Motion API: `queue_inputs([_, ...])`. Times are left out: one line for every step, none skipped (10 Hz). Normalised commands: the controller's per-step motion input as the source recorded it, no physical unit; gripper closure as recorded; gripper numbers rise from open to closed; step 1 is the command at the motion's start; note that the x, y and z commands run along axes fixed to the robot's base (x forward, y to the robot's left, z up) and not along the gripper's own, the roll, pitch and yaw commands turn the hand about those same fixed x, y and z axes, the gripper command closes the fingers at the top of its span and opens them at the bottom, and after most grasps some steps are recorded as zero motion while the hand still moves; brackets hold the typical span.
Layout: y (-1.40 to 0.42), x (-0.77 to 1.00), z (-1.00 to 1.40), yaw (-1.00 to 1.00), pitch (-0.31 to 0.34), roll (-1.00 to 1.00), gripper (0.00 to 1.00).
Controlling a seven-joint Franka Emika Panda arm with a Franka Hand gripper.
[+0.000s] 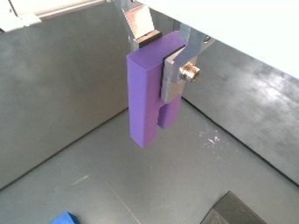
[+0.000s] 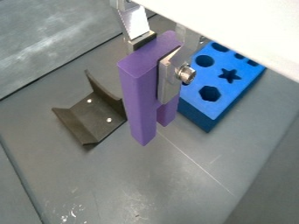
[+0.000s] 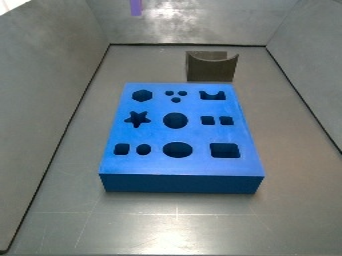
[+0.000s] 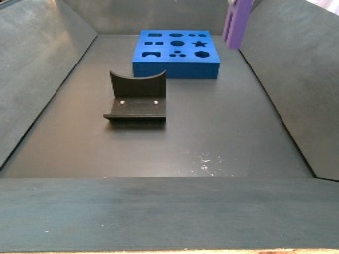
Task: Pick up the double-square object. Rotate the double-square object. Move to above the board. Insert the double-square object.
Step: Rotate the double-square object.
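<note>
My gripper (image 1: pixel 158 57) is shut on the double-square object (image 1: pixel 147 96), a tall lavender block. It hangs upright, high above the grey floor. Both wrist views show it; in a wrist view (image 2: pixel 145 96) a silver finger (image 2: pixel 167 77) presses its side. The block's lower end shows at the upper edge of both side views (image 3: pixel 136 6) (image 4: pixel 240 22); the gripper itself is out of frame there. The bright-blue board (image 3: pixel 181 130) with dark cutouts lies flat on the floor, also seen in a side view (image 4: pixel 179 52) and a wrist view (image 2: pixel 222 87). The block hangs off to one side of the board.
The dark fixture (image 4: pixel 135 99) stands on the floor beside the board, also seen in a side view (image 3: pixel 210 65) and a wrist view (image 2: pixel 87 114). Grey walls (image 3: pixel 67 90) enclose the floor on all sides.
</note>
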Motion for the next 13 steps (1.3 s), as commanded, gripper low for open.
queue_inputs([0.02,0.02,-0.09,-1.00,0.100,-0.14,1.00])
queue_inputs([0.03,0.03,-0.08,-1.00,0.109,-0.16,1.00])
queue_inputs([0.03,0.03,-0.05,-1.00,0.116,-0.19,1.00])
queue_inputs([0.03,0.04,-0.02,-1.00,0.139,-0.24,1.00])
queue_inputs([0.02,0.04,0.00,-0.85,0.144,-0.26,1.00])
queue_inputs([0.03,0.04,0.01,-0.54,0.139,-0.23,1.00])
queue_inputs([0.02,0.05,0.01,-0.35,0.138,-0.19,1.00])
queue_inputs([0.02,0.05,0.02,-0.27,0.136,-0.18,1.00])
queue_inputs([-0.03,0.06,0.00,-1.00,0.000,0.00,1.00])
queue_inputs([-0.03,0.06,0.00,-1.00,-0.001,0.00,1.00])
queue_inputs([-0.02,0.05,-0.01,-1.00,0.001,0.00,1.00])
queue_inputs([-0.01,0.04,-0.01,-1.00,0.004,0.00,1.00])
queue_inputs([0.00,0.04,-0.01,-1.00,0.006,0.00,1.00])
